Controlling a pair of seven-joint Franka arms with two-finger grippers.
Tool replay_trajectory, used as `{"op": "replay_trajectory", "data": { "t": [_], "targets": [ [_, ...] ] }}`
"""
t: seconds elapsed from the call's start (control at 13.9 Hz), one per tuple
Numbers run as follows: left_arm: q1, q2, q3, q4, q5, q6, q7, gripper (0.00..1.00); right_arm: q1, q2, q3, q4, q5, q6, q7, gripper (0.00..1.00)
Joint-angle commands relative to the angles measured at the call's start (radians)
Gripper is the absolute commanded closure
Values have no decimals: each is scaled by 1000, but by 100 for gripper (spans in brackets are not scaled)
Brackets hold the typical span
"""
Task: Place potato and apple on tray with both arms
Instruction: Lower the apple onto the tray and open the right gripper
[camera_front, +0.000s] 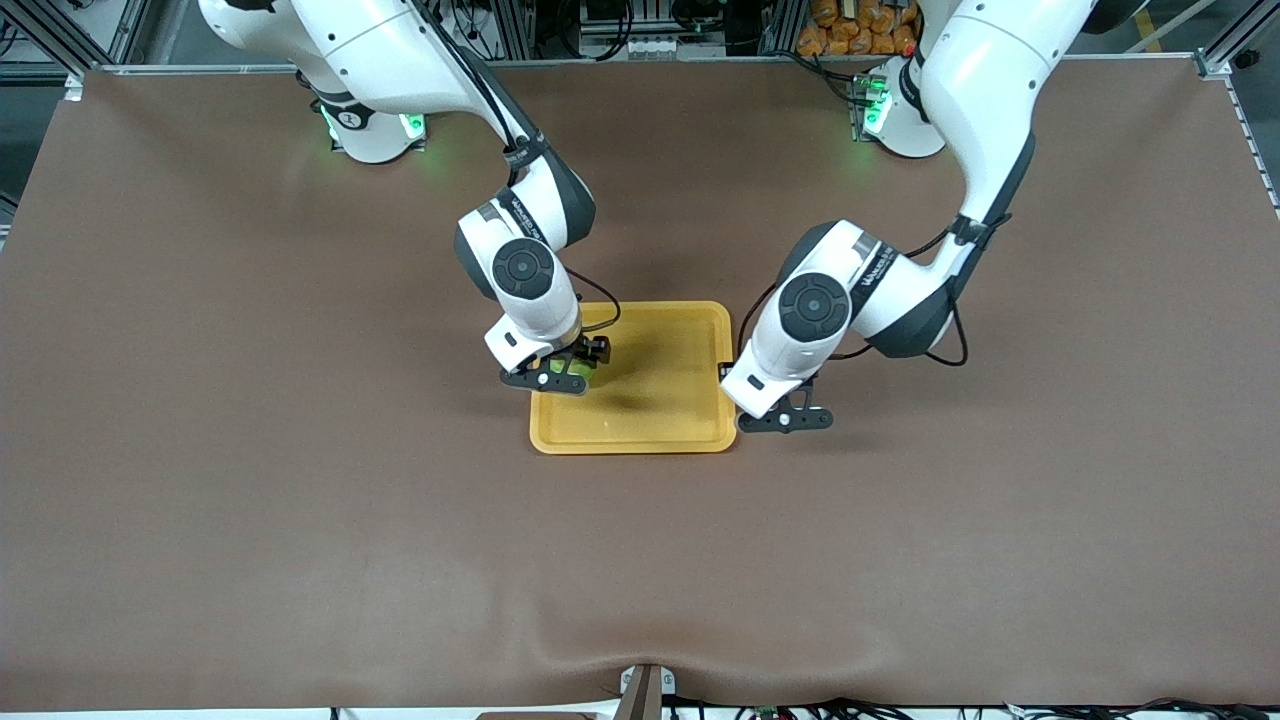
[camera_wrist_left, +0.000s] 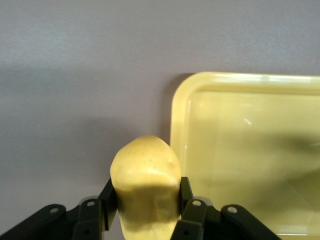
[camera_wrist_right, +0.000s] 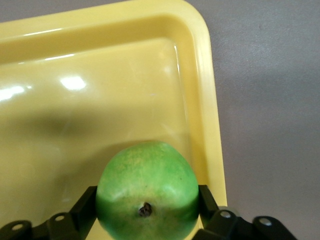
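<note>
Tray: a shallow rectangular yellow-orange plastic tray (camera_front: 650, 425) with rounded corners and a raised, glossy rim, lying flat near the middle of the table.
Table: a wide surface under a matte brown cloth (camera_front: 250, 500), smooth except for soft wrinkles along the edge nearest the front camera.
Apple: a small round light-green apple (camera_wrist_right: 146, 197) with a smooth, faintly speckled skin and a dark brownish stem dimple.
Apple's place: between the fingers of the right gripper (camera_front: 574, 370), over the tray's floor just inside the rim at the right arm's end, about midway along that side; whether it rests on the tray cannot be told.
Right gripper: black two-finger gripper, one finger on each side of the apple; whether they press it or have eased off cannot be told.
Potato: a small oblong yellow-orange potato (camera_wrist_left: 146, 185), smooth with fine specks and rounded ends.
Potato's place: held in the left gripper (camera_wrist_left: 145, 202), over the brown cloth just beside the tray's edge at the left arm's end, outside the rim.
Left gripper: black two-finger gripper, fingers pinching the potato from both sides, hidden under the wrist in the front view.
</note>
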Motion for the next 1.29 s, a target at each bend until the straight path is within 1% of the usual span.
{"op": "replay_trajectory", "data": {
  "t": [0.0, 0.14, 0.29, 0.5, 0.65, 0.72, 0.86, 0.93, 1.08, 1.22],
  "targets": [
    [-41, 51, 6, 63, 25, -17, -40, 100, 12, -2, -4, 6, 8, -6, -11, 0],
    [-58, 71, 8, 83, 25, -12, -46, 100, 4, -19, -4, 6, 8, -38, -7, 0],
    [-70, 88, 9, 89, 23, -5, -47, 100, -13, -57, -7, 6, 8, -86, -7, 0],
    [-96, 113, 11, 96, 25, 20, -93, 100, -83, -131, -7, 5, 8, -164, -19, 0],
    [-110, 125, 26, 99, 25, 26, -97, 100, -129, -174, -7, 2, 8, -199, -25, 0],
    [-121, 131, 29, 98, 25, 35, -97, 100, -149, -189, -8, 0, 8, -212, -43, 0],
    [-134, 140, 43, 98, 26, 43, -97, 100, -214, -232, -7, -38, 8, -216, -137, 0],
    [-139, 146, 48, 99, 26, 47, -97, 98, -250, -254, -7, -58, 8, -215, -190, 0],
    [-167, 163, 66, 110, 25, 49, -97, 85, -319, -290, -8, -84, 8, -218, -276, 0],
    [-180, 165, 83, 113, 25, 49, -97, 49, -390, -339, -8, -123, 8, -218, -358, 0]
  ]
}}
